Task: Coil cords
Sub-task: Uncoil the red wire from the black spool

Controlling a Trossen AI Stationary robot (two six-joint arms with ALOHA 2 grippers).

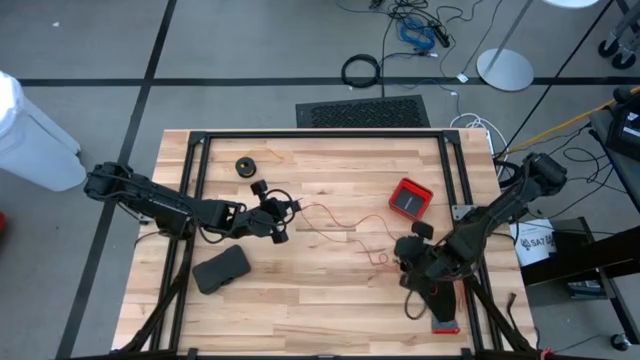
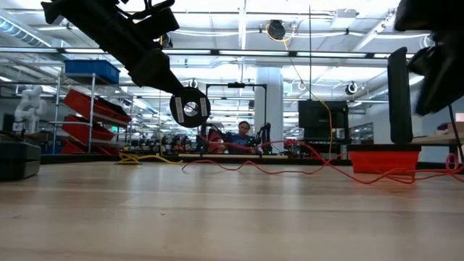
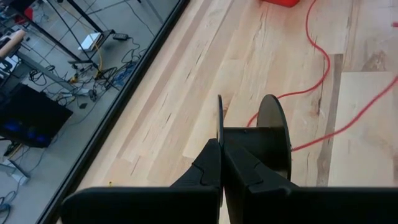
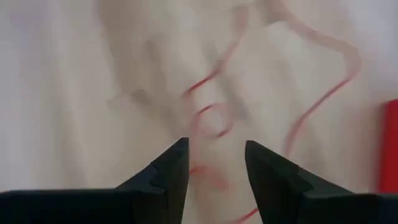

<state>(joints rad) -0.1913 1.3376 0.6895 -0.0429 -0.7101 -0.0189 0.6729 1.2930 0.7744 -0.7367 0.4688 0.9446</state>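
Note:
My left gripper [image 1: 268, 216] is shut on a small black spool [image 2: 190, 107], held above the table left of centre. The red cord [image 1: 340, 222] runs from that spool down to the wood and snakes loosely toward the right. My right gripper [image 4: 214, 163] stands open above the cord's loose curls [image 4: 211, 118] near the table's right side, with nothing between its fingers. A second black spool [image 1: 245, 165] with a thin yellow-tan cord lies flat on the table at the far left. My left gripper pinches the rim of one of the spool's two flanges [image 3: 219, 127] between its two fingers, which slant down from the table's left. The other flange [image 3: 275, 134] stands free beside the fingers. The spool is lifted clear, and the red cord trails slack from it.
A red tray [image 1: 410, 198] sits at the right, just beyond the right gripper. A black case [image 1: 220, 268] lies near the front left. A black frame [image 1: 320, 135] rings the tabletop. Bare wood lies between the two arms under the cord.

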